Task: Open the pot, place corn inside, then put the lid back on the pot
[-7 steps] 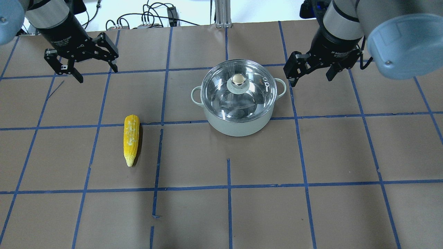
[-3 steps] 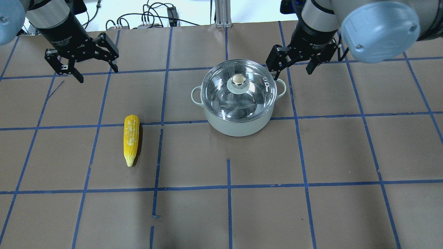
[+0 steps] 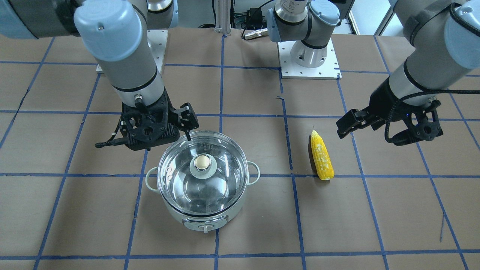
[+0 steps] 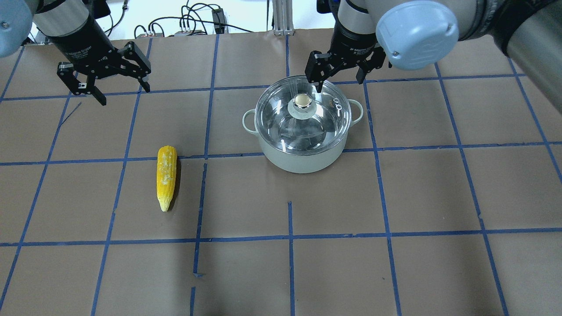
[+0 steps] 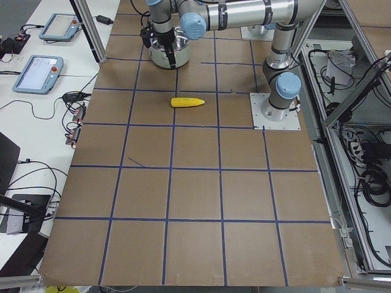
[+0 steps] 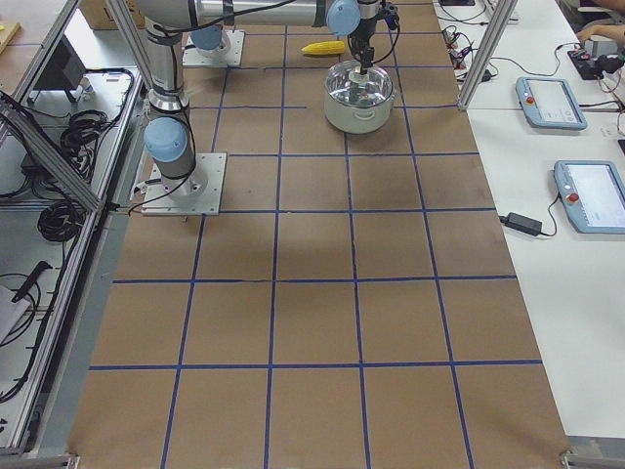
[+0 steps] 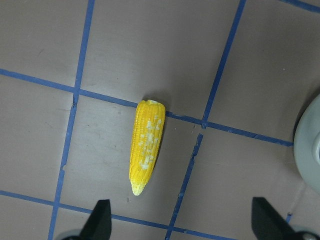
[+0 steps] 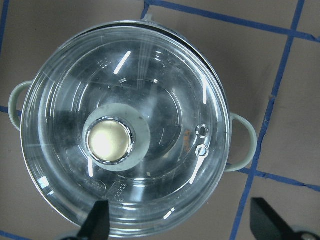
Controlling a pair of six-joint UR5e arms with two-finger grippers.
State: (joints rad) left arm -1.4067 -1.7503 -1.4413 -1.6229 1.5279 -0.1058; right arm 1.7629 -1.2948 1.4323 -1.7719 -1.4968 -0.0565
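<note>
Looking at the pot (image 4: 303, 160) first, I am seeing it standing upright on the table (image 4: 395, 197), with its front control knob (image 3: 204, 227) facing away from the robot's base. The lid (image 4: 303, 116) is sitting closed on the pot, its steel rim resting all round the pot's edge and its beige-topped knob (image 8: 110, 141) standing at the centre. Through the glass the steel inside is showing, and I am making out nothing lying in it.

The corn (image 4: 167, 177) is lying flat on the table well to the pot's left, the robot's left, clear of the pot. Its pointed end is aiming toward the robot's side.

The right pincer (image 4: 340, 83) is hanging in the air directly above the pot, touching neither lid nor knob. Its jaws are spread wide and are gripping nothing. In the right wrist view the lid's knob is showing nearer to one fingertip than to the other, so the pincer is not sitting centred over it.

The left pincer (image 4: 124, 94) is hovering high on the corn's side of the pot, well apart from the pot. Its jaws are likewise spread wide and are carrying nothing. Its wrist camera is looking down on the corn, with a sliver of the pot at the frame's edge.
</note>
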